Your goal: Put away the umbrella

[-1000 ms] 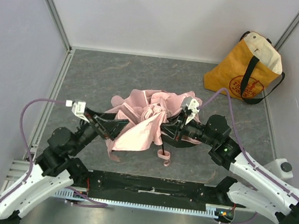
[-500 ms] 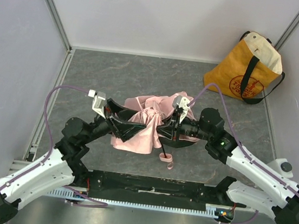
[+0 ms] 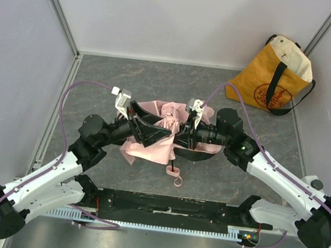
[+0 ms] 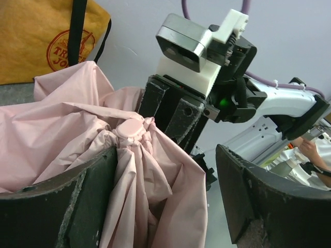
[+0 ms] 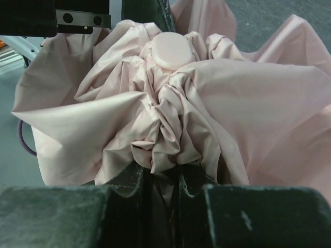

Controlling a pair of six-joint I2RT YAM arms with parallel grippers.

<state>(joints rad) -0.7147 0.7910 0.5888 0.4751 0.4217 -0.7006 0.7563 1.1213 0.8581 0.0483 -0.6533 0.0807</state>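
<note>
Midway across the tabletop (image 3: 128,83), between both arms: the umbrella (image 3: 150,149), pale pink fabric crumpled and bunched. Clamped on the gathered folds near the round pink cap (image 5: 170,50) by the right end effector (image 5: 165,173), fingers nearly together, from the right side. Opposite, from the left, the left end effector (image 4: 165,155) spread wide, fabric and cap lying between its fingers with no grip visible. On the near side, a thin black shaft (image 3: 175,158) leading down to the pink strap (image 3: 175,176) on the tabletop. At the far right, against the wall, a yellow tote bag (image 3: 274,77), well apart.
</note>
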